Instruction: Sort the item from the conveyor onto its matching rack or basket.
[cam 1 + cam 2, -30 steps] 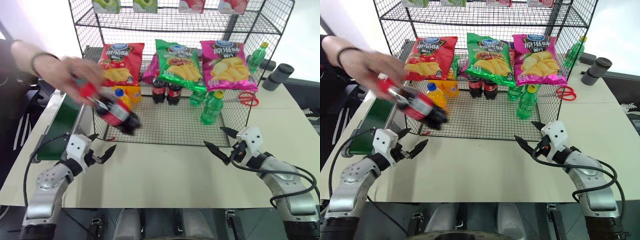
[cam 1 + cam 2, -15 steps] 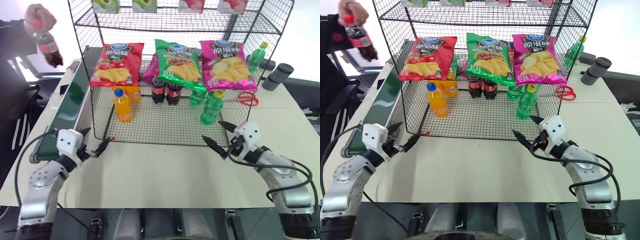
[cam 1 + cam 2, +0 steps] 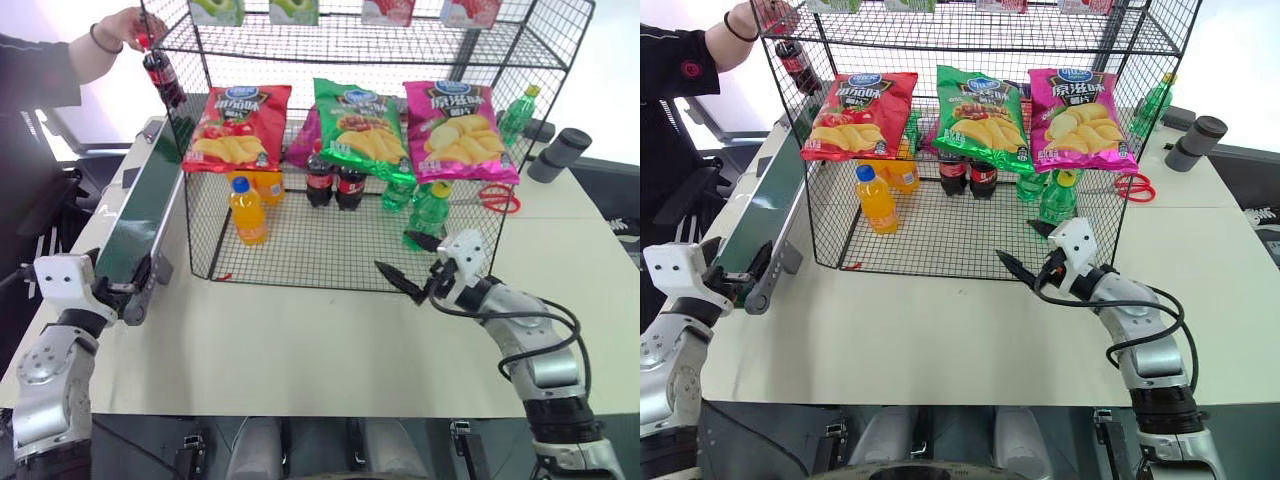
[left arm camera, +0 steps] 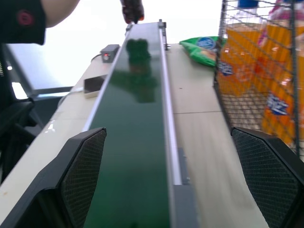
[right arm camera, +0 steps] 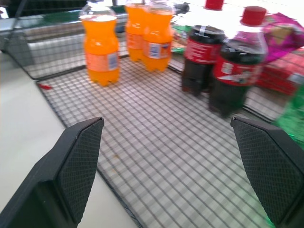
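A person's hand [image 3: 128, 24] holds the cola bottle [image 3: 163, 78] by its red cap, hanging above the far end of the green conveyor [image 3: 140, 215], just outside the top left corner of the black wire rack [image 3: 320, 242]. The bottle's base [image 4: 132, 10] also shows over the belt [image 4: 137, 118] in the left wrist view. My left gripper [image 4: 171, 190] is open at the conveyor's near end, pointing along the belt, nothing between its fingers. My right gripper [image 3: 395, 253] is open and empty at the rack's front edge, facing the rack floor.
On the rack floor stand two cola bottles [image 3: 335, 185], orange-drink bottles [image 3: 248, 210] and green bottles [image 3: 428, 212]. Above them hang chip bags [image 3: 357, 125]. Red scissors [image 3: 490, 198] and a grey cylinder [image 3: 555, 152] lie to the right of the rack. The tabletop [image 3: 300, 340] in front is bare.
The person carried the cola bottle from the rack's front left up and back to above the conveyor's far end. My left gripper swung left to the conveyor's near end. My right gripper moved left toward the rack.
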